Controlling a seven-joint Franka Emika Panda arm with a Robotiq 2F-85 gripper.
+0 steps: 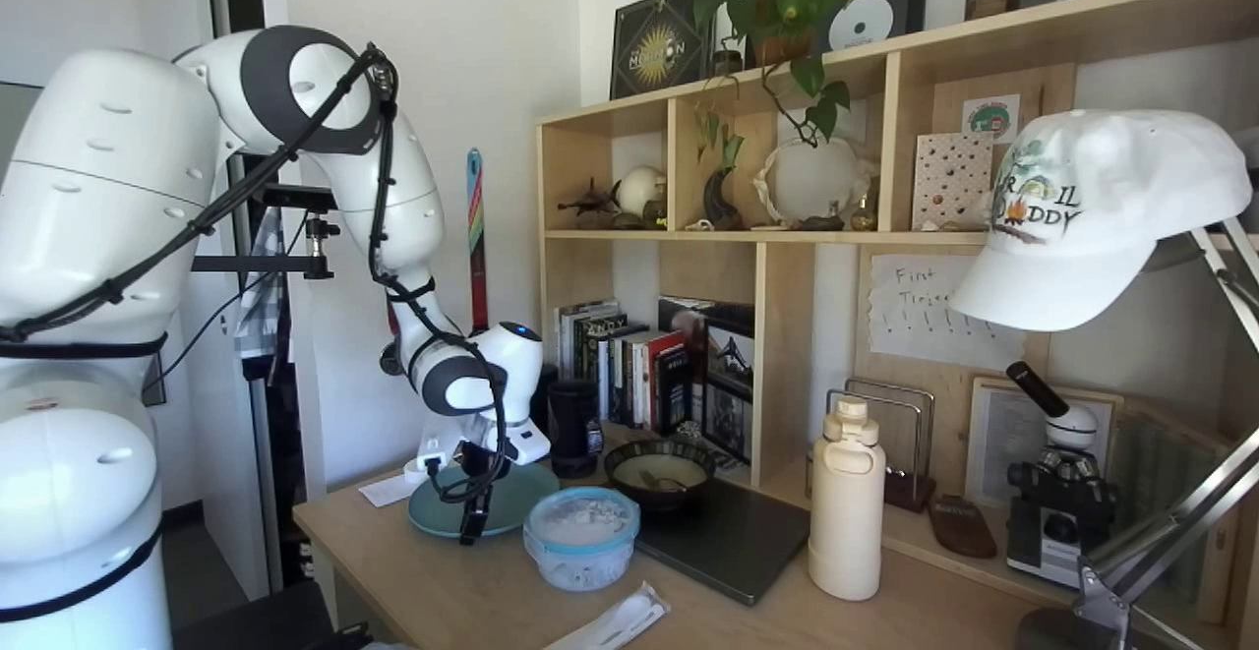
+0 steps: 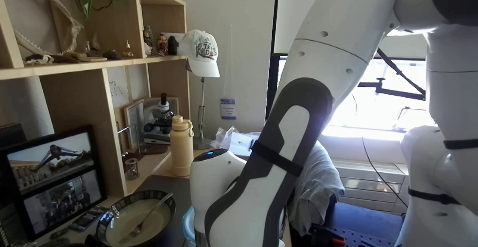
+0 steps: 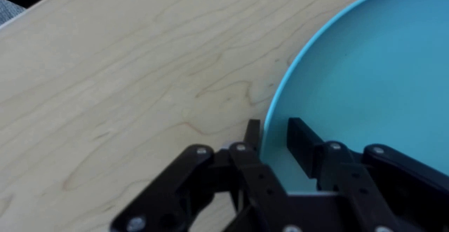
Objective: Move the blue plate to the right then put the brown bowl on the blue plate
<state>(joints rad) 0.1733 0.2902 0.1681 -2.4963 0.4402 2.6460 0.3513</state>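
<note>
On the worktop [image 3: 140,67], the blue plate [image 3: 379,74] seems light and stiff, best pinched where the parted jaws straddle its rim, nine o'clock in the wrist view.

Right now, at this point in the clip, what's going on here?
A white jointed robot arm has its black gripper at the round, flat teal-blue plate lying on the pale wood-grain desk. The jaws straddle the plate's rim, partly open, with a gap showing on the inner side, so it isn't clamped. The shallow, very dark brown bowl, a silvery fork in it, stands apart, not yet on the plate.
</note>
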